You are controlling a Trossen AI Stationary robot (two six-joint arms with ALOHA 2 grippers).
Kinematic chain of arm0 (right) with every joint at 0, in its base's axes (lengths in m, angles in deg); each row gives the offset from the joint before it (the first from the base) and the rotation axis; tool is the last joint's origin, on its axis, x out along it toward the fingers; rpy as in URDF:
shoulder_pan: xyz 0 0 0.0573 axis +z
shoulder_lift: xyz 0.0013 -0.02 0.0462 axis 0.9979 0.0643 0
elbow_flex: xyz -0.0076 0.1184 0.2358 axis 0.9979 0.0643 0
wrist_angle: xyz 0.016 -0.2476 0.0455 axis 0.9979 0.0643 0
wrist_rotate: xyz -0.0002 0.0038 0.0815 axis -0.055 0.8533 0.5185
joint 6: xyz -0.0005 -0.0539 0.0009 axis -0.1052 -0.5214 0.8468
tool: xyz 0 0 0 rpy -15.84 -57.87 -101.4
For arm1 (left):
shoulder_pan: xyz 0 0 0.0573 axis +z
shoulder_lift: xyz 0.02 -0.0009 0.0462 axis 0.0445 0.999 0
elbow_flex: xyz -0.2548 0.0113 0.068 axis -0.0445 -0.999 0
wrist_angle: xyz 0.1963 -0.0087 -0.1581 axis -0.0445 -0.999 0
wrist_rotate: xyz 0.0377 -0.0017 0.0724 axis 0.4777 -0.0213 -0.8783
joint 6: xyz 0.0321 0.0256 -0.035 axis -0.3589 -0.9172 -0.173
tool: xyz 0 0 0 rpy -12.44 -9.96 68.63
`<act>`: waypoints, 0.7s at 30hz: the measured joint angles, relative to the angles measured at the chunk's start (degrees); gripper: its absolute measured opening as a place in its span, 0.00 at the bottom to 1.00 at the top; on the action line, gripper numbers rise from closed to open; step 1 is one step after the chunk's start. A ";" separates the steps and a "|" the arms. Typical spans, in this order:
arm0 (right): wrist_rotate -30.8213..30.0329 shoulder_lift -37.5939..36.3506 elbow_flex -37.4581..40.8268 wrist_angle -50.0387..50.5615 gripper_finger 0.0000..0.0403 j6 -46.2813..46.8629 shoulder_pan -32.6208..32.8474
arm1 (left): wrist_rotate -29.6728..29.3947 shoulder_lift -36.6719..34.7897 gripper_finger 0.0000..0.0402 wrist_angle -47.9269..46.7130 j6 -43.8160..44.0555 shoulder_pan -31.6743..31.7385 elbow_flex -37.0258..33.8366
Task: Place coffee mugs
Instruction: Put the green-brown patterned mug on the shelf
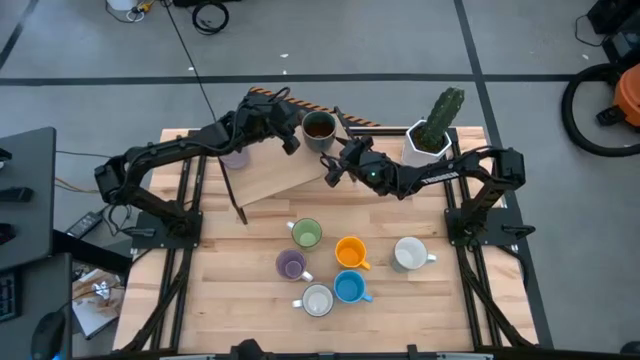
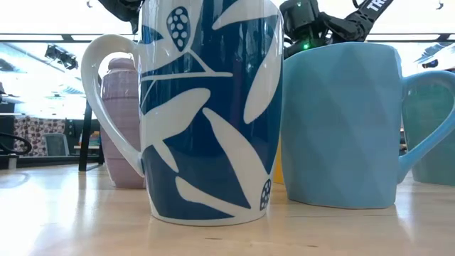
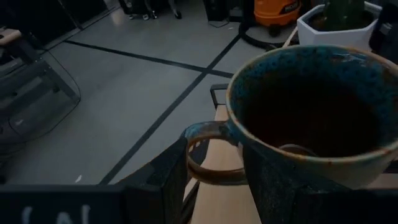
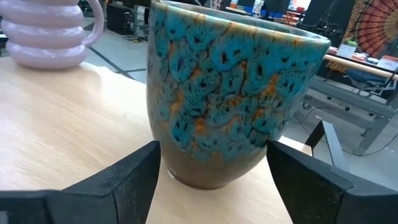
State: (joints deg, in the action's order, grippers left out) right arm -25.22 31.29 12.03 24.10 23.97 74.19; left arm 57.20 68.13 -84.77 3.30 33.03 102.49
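A dark brown mug with teal speckles stands on a raised wooden board at the table's far side. My left gripper reaches it from the left and is part open at its handle side. My right gripper comes from the near right and is open. Its two fingers stand on either side of the mug's lower wall; I cannot see that they touch it. A purple ridged mug rests on the board's left part, under my left arm. My left gripper has the dark mug at its handle side, one finger just outside the handle, the other in front of the near wall. The mug hides the exact place of contact. The fingers come nearly level from the table's left. The mug is upright, its bottom on the board.
Several mugs stand in a cluster on the table's near middle: green, purple, orange, blue and two white. A white faceted pot with a cactus stands just right of the dark mug.
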 joint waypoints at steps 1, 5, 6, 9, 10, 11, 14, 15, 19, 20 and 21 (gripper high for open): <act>0.49 0.00 0.00 0.00 0.74 0.00 -0.12 | -0.02 0.00 0.40 0.05 -0.01 0.18 0.00; 1.31 0.00 0.00 -0.01 0.74 0.00 -0.06 | 0.09 0.26 0.40 1.05 -0.06 0.91 0.00; 1.37 0.00 0.00 -0.01 0.74 -0.02 -0.06 | 0.32 0.36 0.40 1.16 -0.08 1.21 0.00; 1.42 0.00 0.00 -0.01 0.74 -0.24 -0.04 | 1.36 0.97 0.40 2.42 -0.08 2.01 0.04; 1.42 0.00 0.00 -0.01 0.73 -0.34 -0.04 | 1.71 1.09 0.40 2.50 -0.08 2.22 0.04; 1.39 0.00 0.00 -0.05 0.73 -0.45 -0.10 | 1.81 1.11 0.40 2.37 -0.10 2.45 -0.02; 1.48 0.00 0.00 -0.02 0.73 -1.27 -0.55 | 1.83 1.23 0.40 4.01 -0.16 2.60 0.05; 1.48 0.00 0.00 -0.03 0.73 -1.40 -0.74 | 1.83 1.30 0.40 4.12 -0.19 2.66 0.04; 1.84 0.00 0.00 -0.03 0.73 -1.46 -1.46 | 2.19 1.36 0.40 4.79 -0.62 3.20 0.04; 1.98 0.00 0.00 -0.03 0.73 -1.46 -1.58 | 2.19 1.36 0.40 4.72 -0.62 3.33 0.04; 2.23 0.00 0.00 -0.03 0.73 -1.46 -1.67 | 2.16 1.36 0.40 4.56 -0.62 3.48 0.04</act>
State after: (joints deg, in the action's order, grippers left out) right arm -23.00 31.29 12.03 24.07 22.51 72.52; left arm 59.36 69.48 -80.20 2.68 36.51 102.54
